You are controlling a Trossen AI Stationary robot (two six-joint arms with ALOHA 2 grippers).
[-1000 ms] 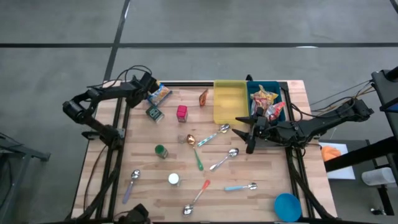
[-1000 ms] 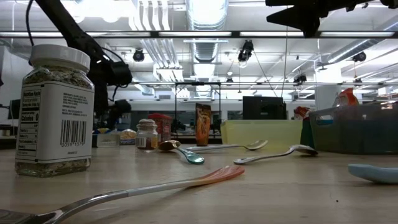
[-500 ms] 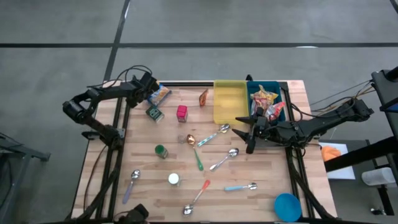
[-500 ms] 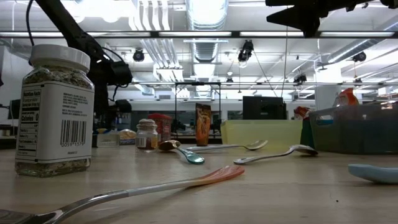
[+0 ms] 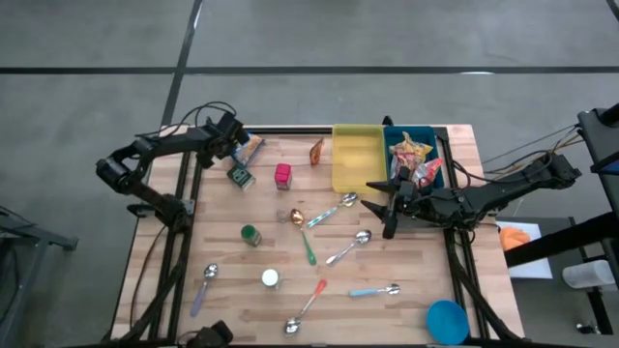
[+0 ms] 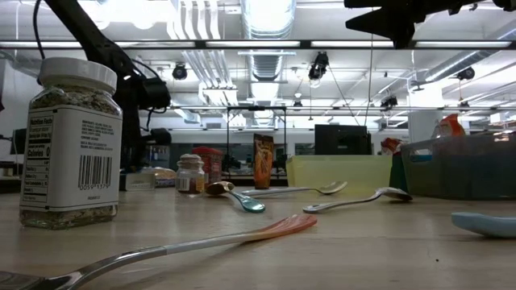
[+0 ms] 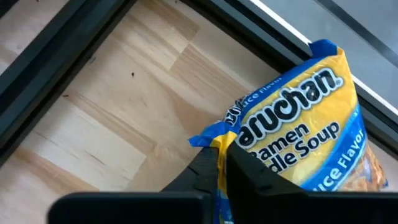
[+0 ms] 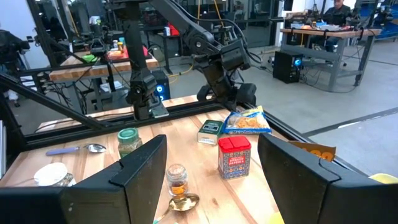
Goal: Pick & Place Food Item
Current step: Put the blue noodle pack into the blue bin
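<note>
A yellow and blue ramen packet [image 7: 298, 130] lies at the table's far left corner [image 5: 253, 145], and it also shows in the right wrist view [image 8: 247, 122]. My left gripper [image 7: 219, 171] is over the packet's left end [image 5: 235, 141], pointing steeply down and shut on it. My right gripper [image 5: 387, 208] hangs level above the table beside the yellow bin [image 5: 356, 159]. It is open, its two fingers wide apart [image 8: 211, 180], with nothing between them. My left gripper pinches the packet's crimped end seal, at a corner [image 7: 217, 140], between its two fingers. The fingers come from above, slanting down toward the far edge. The seal is bunched up at the fingers; the rest of the packet [image 7: 323, 155] lies on the wood.
A blue bin [image 5: 433, 179] with food packets stands beside the yellow one. A green tin [image 5: 241, 177], a red tin [image 5: 282, 175] and a brown sachet [image 5: 316, 151] lie near the packet. Jars [image 5: 251, 235], several spoons [image 5: 348, 247] and a blue bowl [image 5: 446, 320] lie nearer.
My left gripper has stayed over the far left corner and has shut on the ramen packet's end. In the high view it now covers more of the packet than before.
</note>
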